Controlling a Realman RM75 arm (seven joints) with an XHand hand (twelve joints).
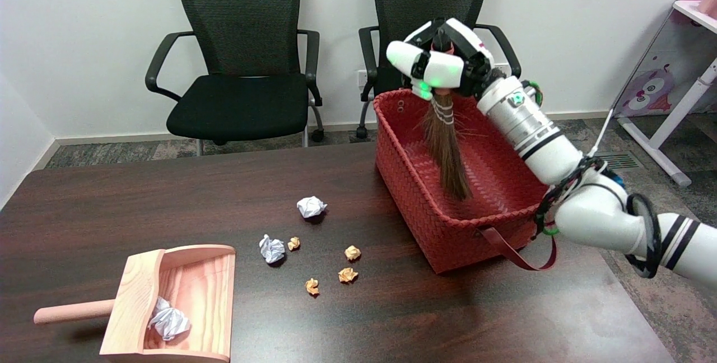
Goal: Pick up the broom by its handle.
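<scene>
My right hand (442,63) is raised above the red woven basket (414,195) at the table's right side, and its fingers wrap around the handle of a small broom (445,144). The broom hangs upright from the hand, brown bristles pointing down into the basket, their tips low inside it near its floor. Most of the handle is hidden inside the hand; only a pinkish end shows at the top between the fingers.
A wooden dustpan (173,307) with a crumpled white paper in it sits at the table's front left. Several crumpled paper balls (311,206) lie mid-table. Two black office chairs (241,60) stand behind the table. A leather strap hangs off the basket's near corner.
</scene>
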